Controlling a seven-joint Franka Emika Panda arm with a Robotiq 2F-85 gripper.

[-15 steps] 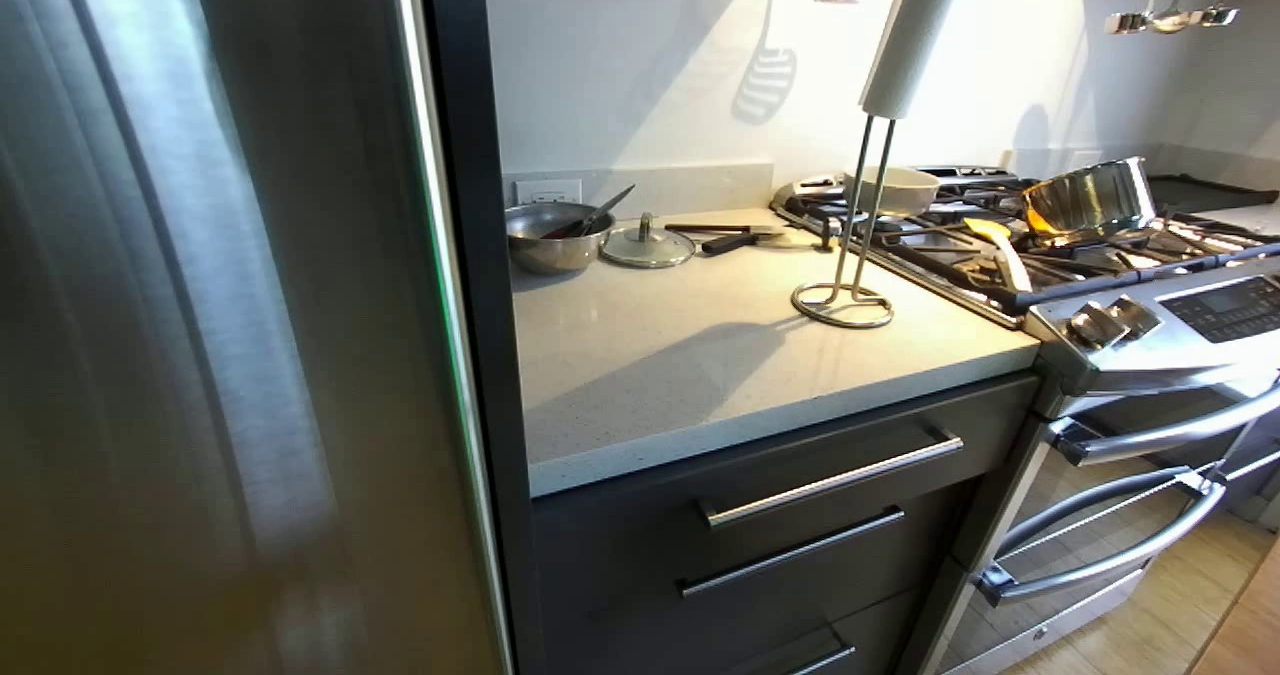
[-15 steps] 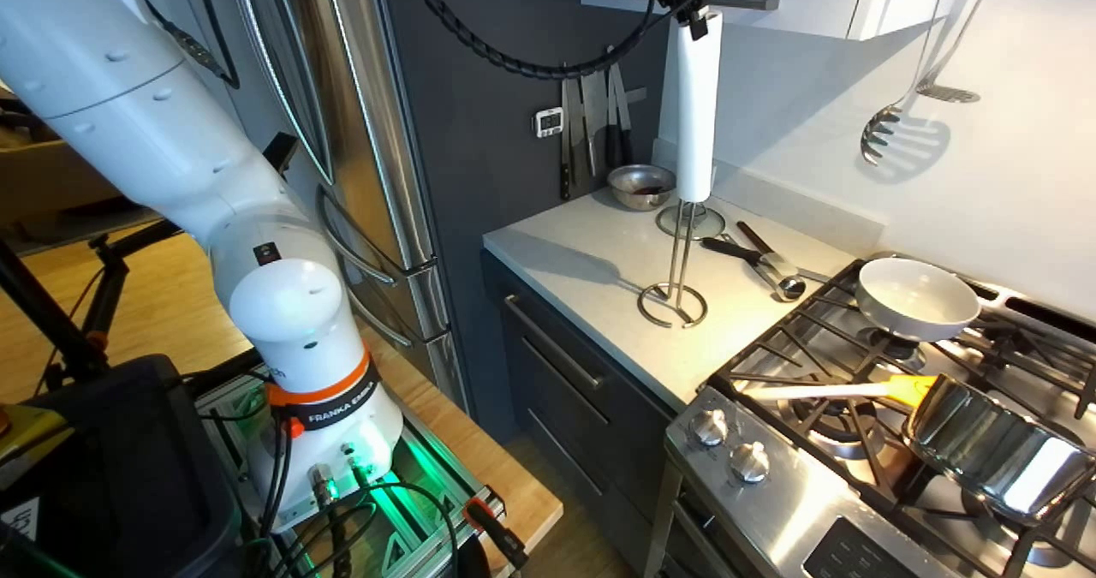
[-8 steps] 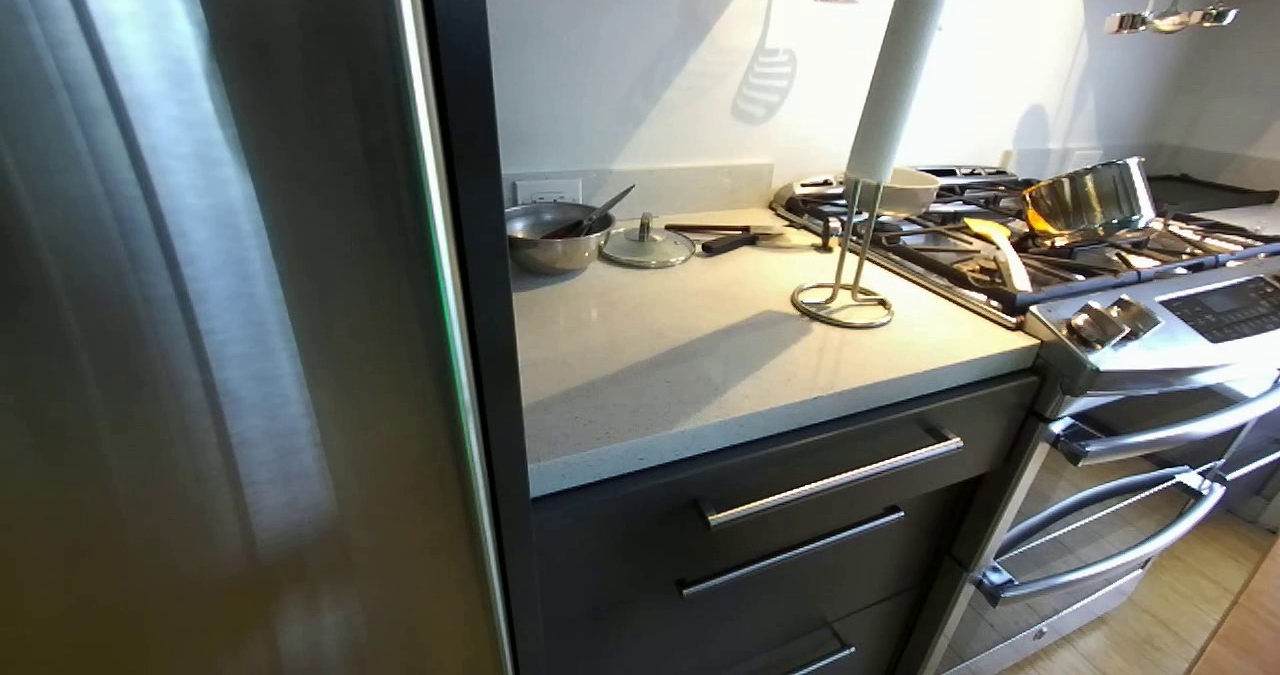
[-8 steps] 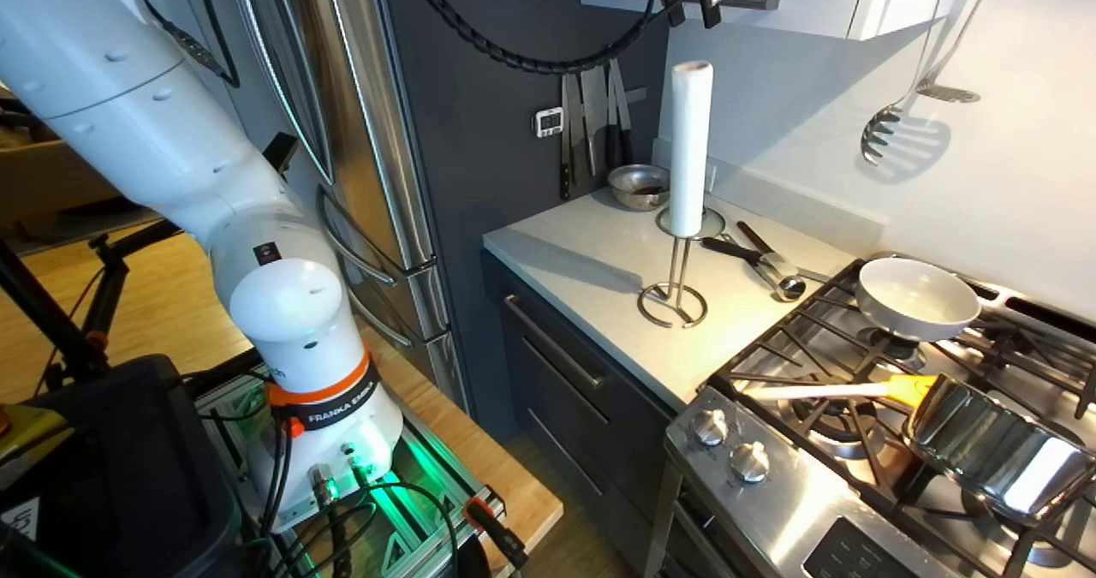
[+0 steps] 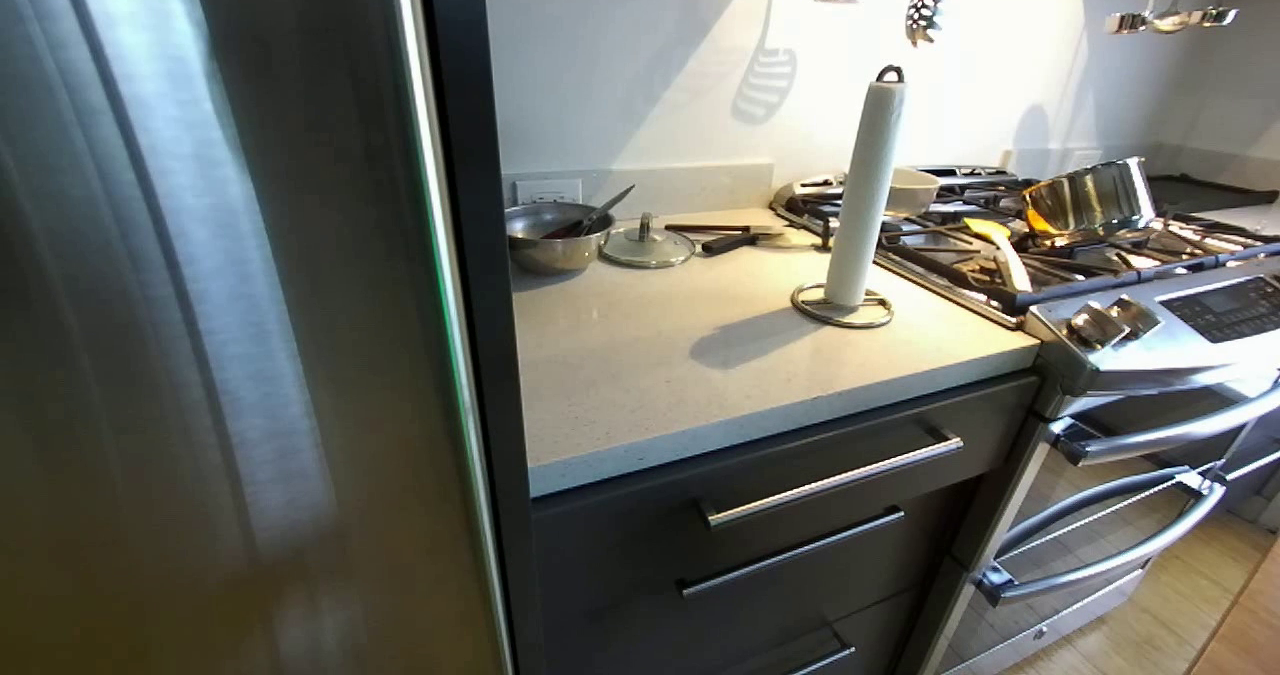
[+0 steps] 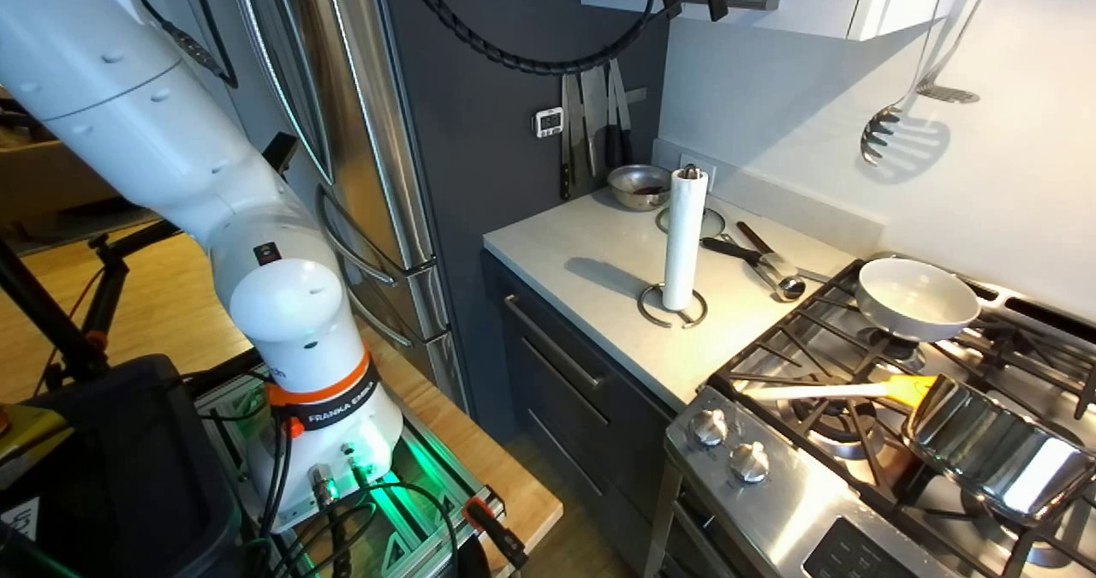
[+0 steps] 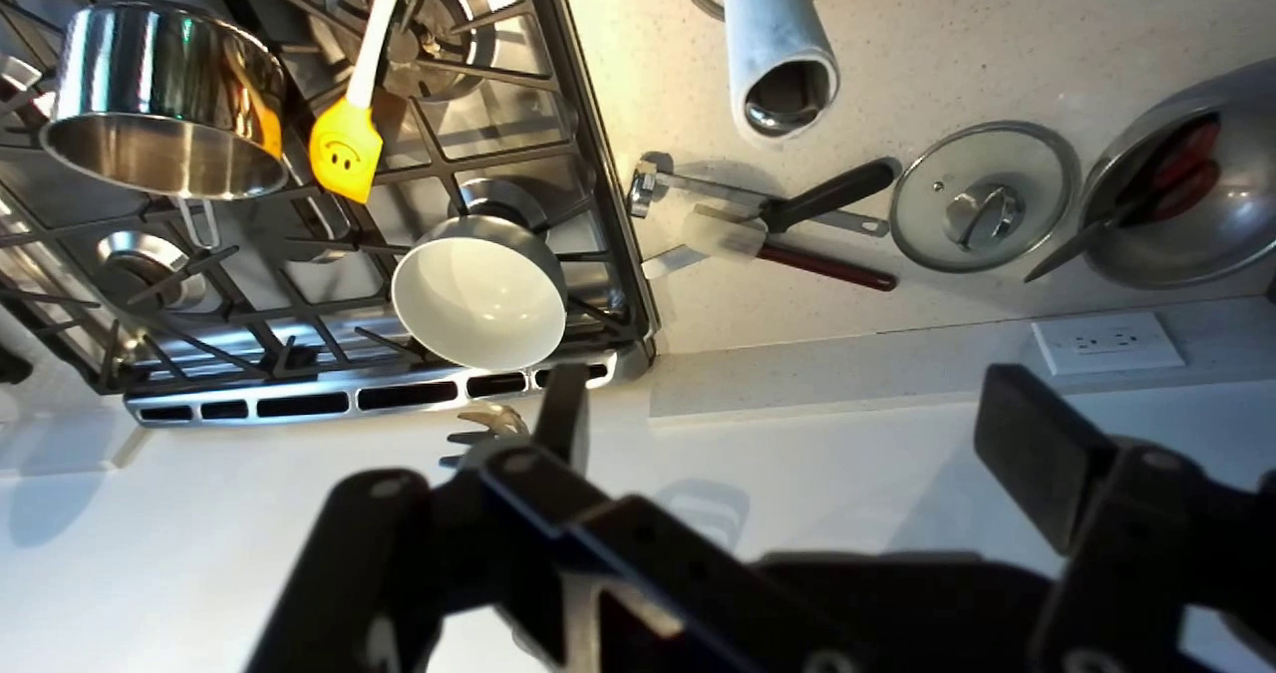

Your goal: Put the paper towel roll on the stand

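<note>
kitchen, shown by pot (image 6: 993,449) and white bowl (image 6: 916,300) set on stove (image 6: 775,522), knives (image 6: 592,107) hung near shiny fridge (image 6: 368,158), drawers (image 6: 556,362) seen under counter (image 6: 574,240).

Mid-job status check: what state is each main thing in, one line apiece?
Stand: upright on the counter
Paper towel roll: upright, threaded onto the stand
Gripper: open, holding nothing
Glass lid: lying on the counter
Steel bowl: upright, uncovered, utensil sticking out
White bowl: upright, uncovered
Steel pot: uncovered
Burners: no flame visible
Stove knobs: setting unreadable
Drawers: shut
</note>
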